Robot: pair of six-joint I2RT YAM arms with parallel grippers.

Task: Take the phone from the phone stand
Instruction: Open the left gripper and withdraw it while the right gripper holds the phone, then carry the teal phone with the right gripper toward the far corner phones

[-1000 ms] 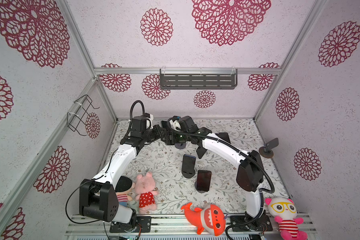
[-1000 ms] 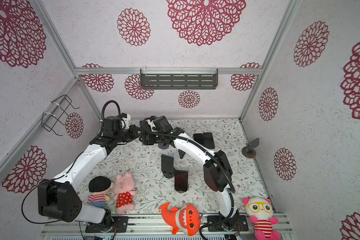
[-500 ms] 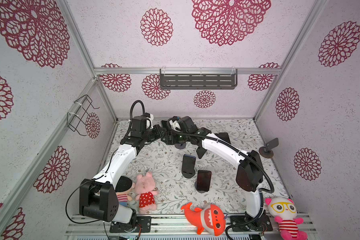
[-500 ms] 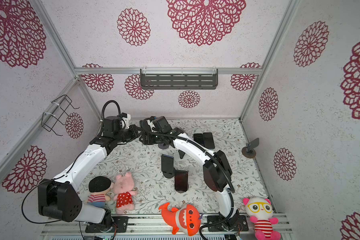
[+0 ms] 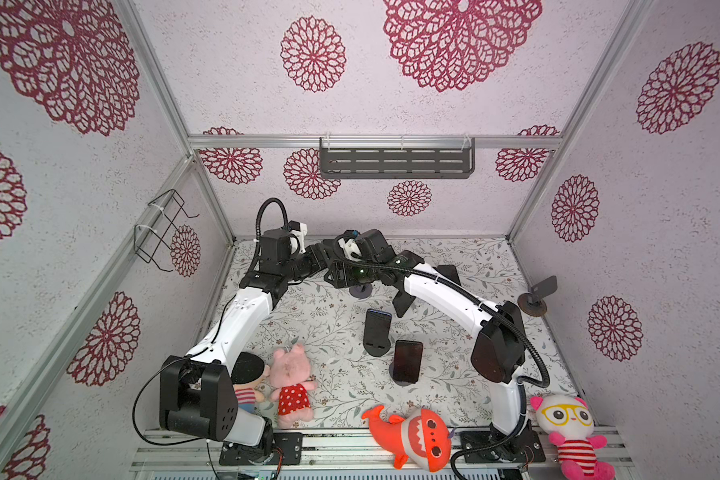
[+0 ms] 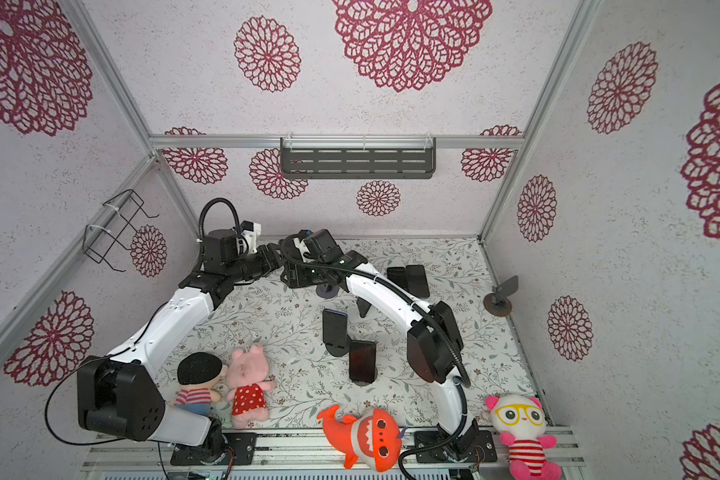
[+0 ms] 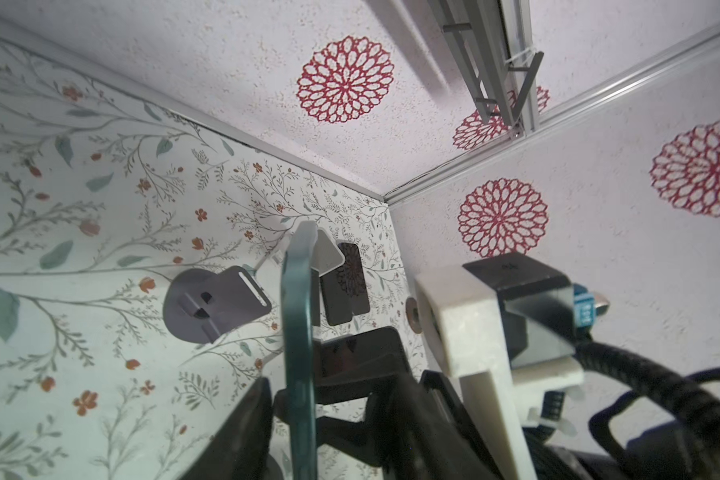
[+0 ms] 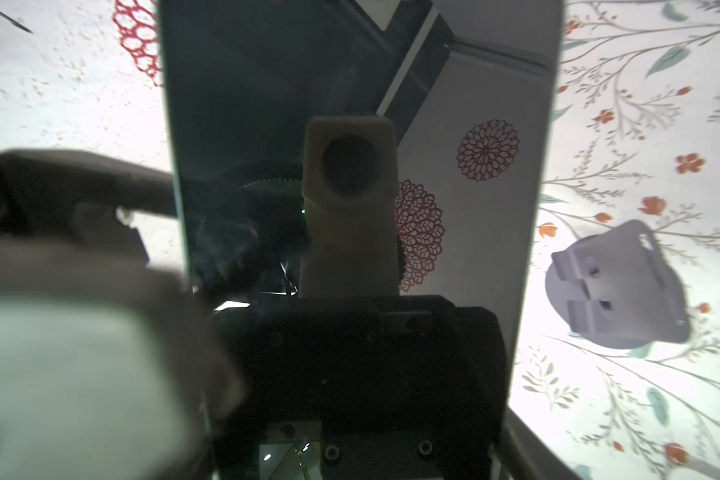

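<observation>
Phone (image 7: 298,332) is aloft, clear of the empty stand (image 7: 213,305), edge-on between the parted jaws of the left gripper (image 5: 321,257), long axis pointing away from that wrist; the right gripper (image 5: 335,271) seems clamped across its width

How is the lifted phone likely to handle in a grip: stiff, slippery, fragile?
Probably slippery: the phone has a glossy face that mirrors its surroundings. Likely stiff: edge-on in the left wrist view it shows as a thin, straight slab. Possibly fragile if dropped, since it is up in the air, off the grey stand.
</observation>
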